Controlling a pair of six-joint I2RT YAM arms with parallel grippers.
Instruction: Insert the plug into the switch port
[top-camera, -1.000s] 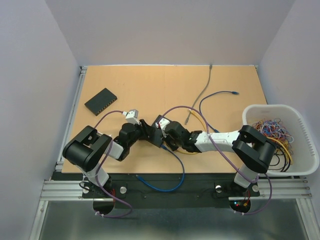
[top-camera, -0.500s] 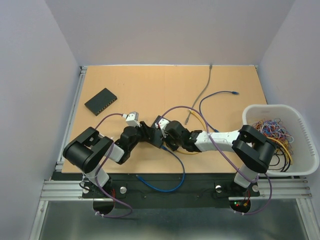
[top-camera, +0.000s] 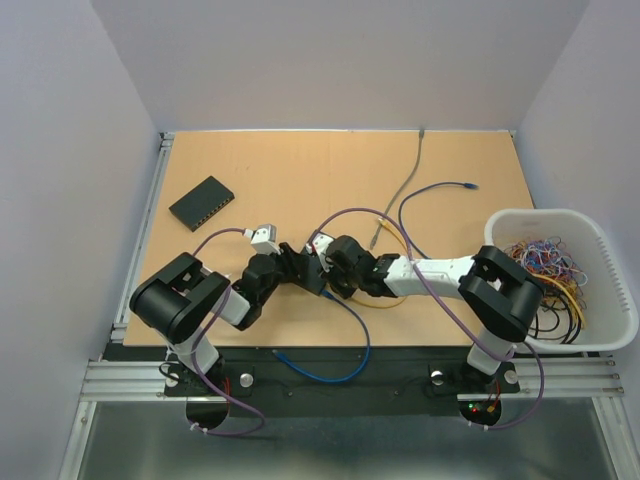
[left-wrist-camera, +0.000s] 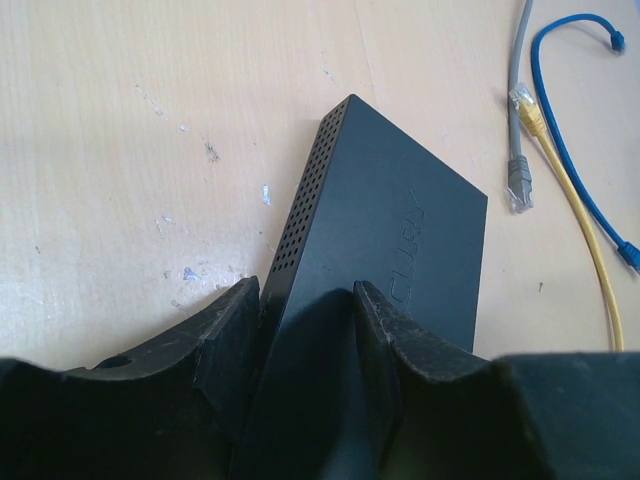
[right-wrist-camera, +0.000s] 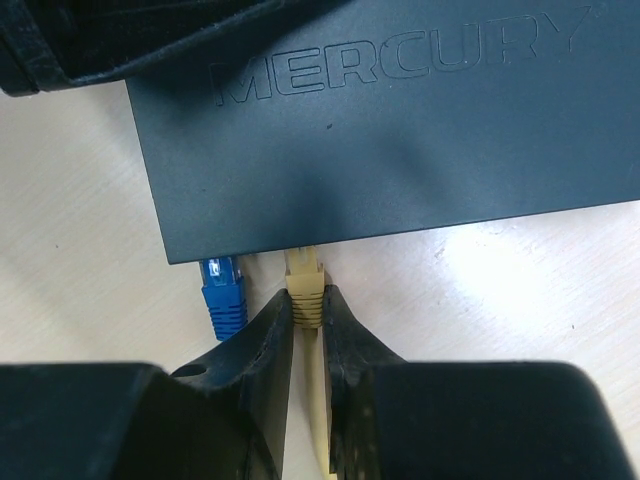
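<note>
A black switch (right-wrist-camera: 400, 130) marked MERCURY lies on the wooden table at its middle. My left gripper (left-wrist-camera: 305, 330) is shut on the switch (left-wrist-camera: 380, 230), one finger on each side of its body. My right gripper (right-wrist-camera: 308, 305) is shut on a yellow plug (right-wrist-camera: 306, 285), whose tip is at the switch's port edge. A blue plug (right-wrist-camera: 222, 295) sits in the port just left of it. In the top view the left gripper (top-camera: 300, 268) and right gripper (top-camera: 330, 268) stand on either side of the switch and hide part of it.
A second black switch (top-camera: 202, 202) lies at the far left. A white basket (top-camera: 590, 225) of cables stands at the right. A grey cable (top-camera: 405, 190) and a blue cable (top-camera: 430, 195) lie beyond the grippers. A blue cable loop (top-camera: 335, 365) hangs over the front edge.
The right arm has shifted slightly left, toward the switch. The left arm has barely moved.
</note>
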